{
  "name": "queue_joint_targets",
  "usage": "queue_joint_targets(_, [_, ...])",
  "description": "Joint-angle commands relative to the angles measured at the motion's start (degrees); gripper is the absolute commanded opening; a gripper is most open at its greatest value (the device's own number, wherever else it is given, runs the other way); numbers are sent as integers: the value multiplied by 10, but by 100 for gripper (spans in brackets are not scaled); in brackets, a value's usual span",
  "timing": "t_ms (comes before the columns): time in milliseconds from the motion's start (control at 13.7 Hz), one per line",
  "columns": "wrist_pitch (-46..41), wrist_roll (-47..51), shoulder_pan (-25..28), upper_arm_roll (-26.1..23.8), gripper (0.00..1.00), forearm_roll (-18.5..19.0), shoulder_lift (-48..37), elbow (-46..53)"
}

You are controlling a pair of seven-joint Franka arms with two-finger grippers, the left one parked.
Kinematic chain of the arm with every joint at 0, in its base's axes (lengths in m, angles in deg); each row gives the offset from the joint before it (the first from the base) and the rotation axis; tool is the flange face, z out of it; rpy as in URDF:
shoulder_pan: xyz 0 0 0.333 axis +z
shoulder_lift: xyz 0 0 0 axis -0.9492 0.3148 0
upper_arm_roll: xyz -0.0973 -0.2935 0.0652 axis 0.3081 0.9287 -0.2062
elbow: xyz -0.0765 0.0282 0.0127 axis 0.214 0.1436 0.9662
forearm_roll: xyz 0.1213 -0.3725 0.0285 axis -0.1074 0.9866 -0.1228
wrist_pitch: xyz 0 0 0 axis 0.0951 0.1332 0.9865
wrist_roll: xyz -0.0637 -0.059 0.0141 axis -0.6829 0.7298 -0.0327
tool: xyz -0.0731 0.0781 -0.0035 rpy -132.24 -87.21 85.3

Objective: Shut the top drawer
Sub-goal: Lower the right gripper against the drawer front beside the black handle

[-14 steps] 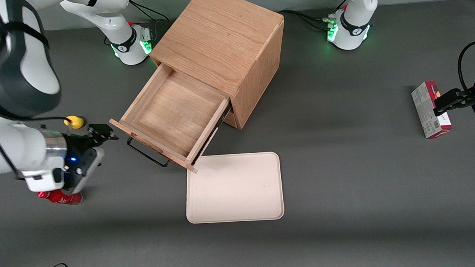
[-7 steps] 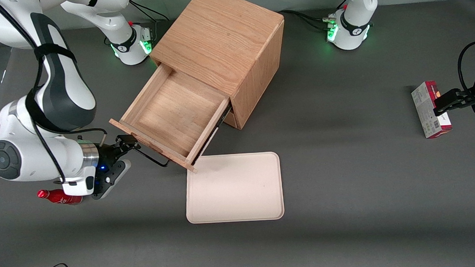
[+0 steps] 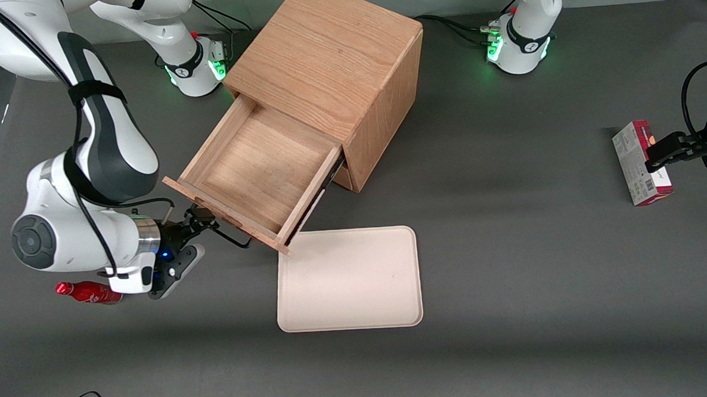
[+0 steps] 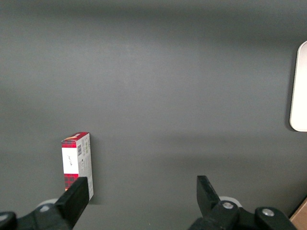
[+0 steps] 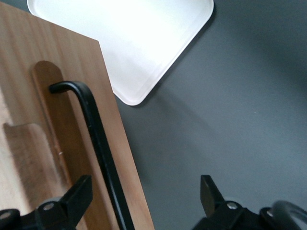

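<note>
The top drawer [image 3: 262, 160] of the oak cabinet [image 3: 329, 62] stands pulled far out, its shallow tray empty. Its thin black wire handle [image 3: 227, 235] runs along the drawer front, on the side nearer the front camera. My gripper [image 3: 202, 220] is at the handle's end toward the working arm's end of the table. In the right wrist view the gripper [image 5: 145, 191] is open, the black handle [image 5: 98, 143] and the edge of the drawer front [image 5: 29, 72] lying between its spread fingers, with no contact visible.
A cream tray [image 3: 348, 279] lies flat on the table just nearer the front camera than the drawer's corner, and it also shows in the wrist view as the cream tray [image 5: 129, 38]. A red bottle [image 3: 89, 292] lies under my arm. A red-and-white box [image 3: 638, 162] sits at the parked arm's end.
My arm has swung in and the gripper has travelled from beside the drawer to its handle. A small yellow object seen earlier is now covered by the arm. The drawer has not moved.
</note>
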Motion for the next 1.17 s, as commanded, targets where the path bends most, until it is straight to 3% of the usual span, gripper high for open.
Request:
queue_joint_targets(0, [24,12,-3,-1,100,-18,-27,-44])
queue_joint_targets(1093, [63,35,-4,-2,100,-33,-50,-103])
